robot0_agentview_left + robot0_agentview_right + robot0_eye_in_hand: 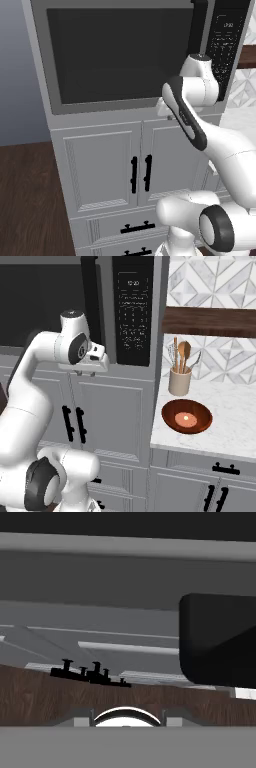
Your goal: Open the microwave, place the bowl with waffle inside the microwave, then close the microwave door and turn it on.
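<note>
The microwave door (117,52) is shut, its black vertical handle (90,303) running straight up just above the gripper (92,365), which sits at the door's lower right corner. Its fingers are spread a little. The bowl with waffle (187,416) waits on the worktop (235,426), right.

1. The fingertips show just below the white hand (92,358) in the right base view, set a little apart.
2. The microwave (125,55) is cut off by the top edge; its door handle (197,27) runs out of the picture above the fingers.
3. The keypad panel (132,311) carries markings too small to read.
4. The tabletop (230,416), well right of the fingers, runs off the right edge.
</note>
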